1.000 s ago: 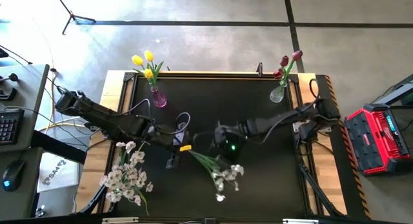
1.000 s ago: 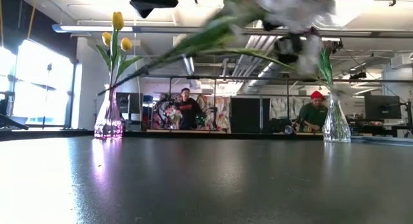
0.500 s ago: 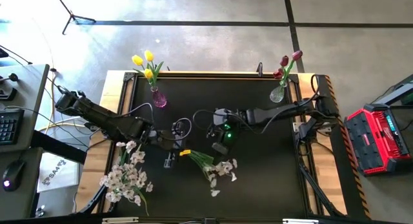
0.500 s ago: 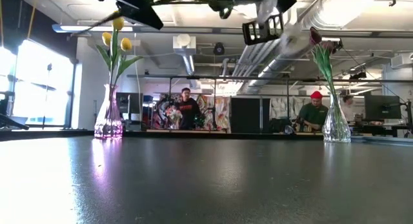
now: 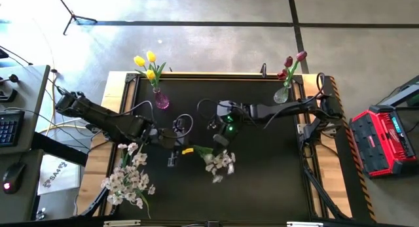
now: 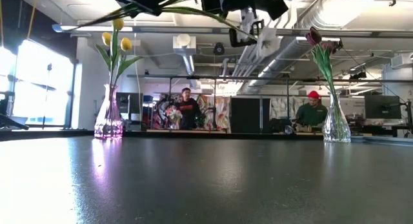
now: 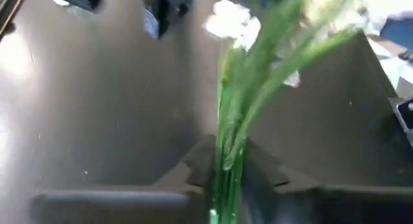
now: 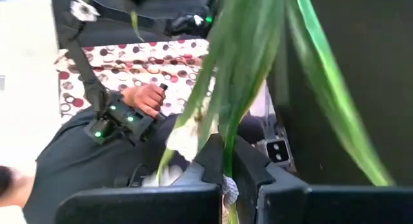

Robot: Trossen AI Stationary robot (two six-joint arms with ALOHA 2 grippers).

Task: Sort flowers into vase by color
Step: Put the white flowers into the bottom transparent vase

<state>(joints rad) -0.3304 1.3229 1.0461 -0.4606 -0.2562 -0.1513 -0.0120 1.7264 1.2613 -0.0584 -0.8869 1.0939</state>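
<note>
Seen from above, your left claw (image 5: 185,150) and right claw (image 5: 217,141) meet over the middle of the dark surface (image 5: 262,181), both on one white spray (image 5: 218,163). The left claw's fingers are pressed together on the green stem, as its wrist view shows at the stem's base (image 7: 222,185); the yellow mark on that claw lies just beside the leaves. The right claw is clamped shut on the same spray, with long leaves (image 8: 242,69) rising past its fingers in its own wrist view. The spray is held above the surface: in the low view its stem and blossoms (image 6: 193,8) cross the top of the picture, clear of the tabletop.

Open room: the surface right of and below the spray is bare up to the wooden edge (image 5: 114,109). A second white spray (image 5: 129,178) lies over the left edge, near your left arm.

Far edge: a purple glass vase (image 5: 160,100) with yellow tulips (image 5: 146,62) stands at the left, and a clear glass vase (image 5: 282,93) with dark red tulips (image 5: 292,63) at the right, well apart from each other.

The surface is matte black and faintly reflective; both vases are narrow-necked with round bodies; the stems are slim, smooth and green.
</note>
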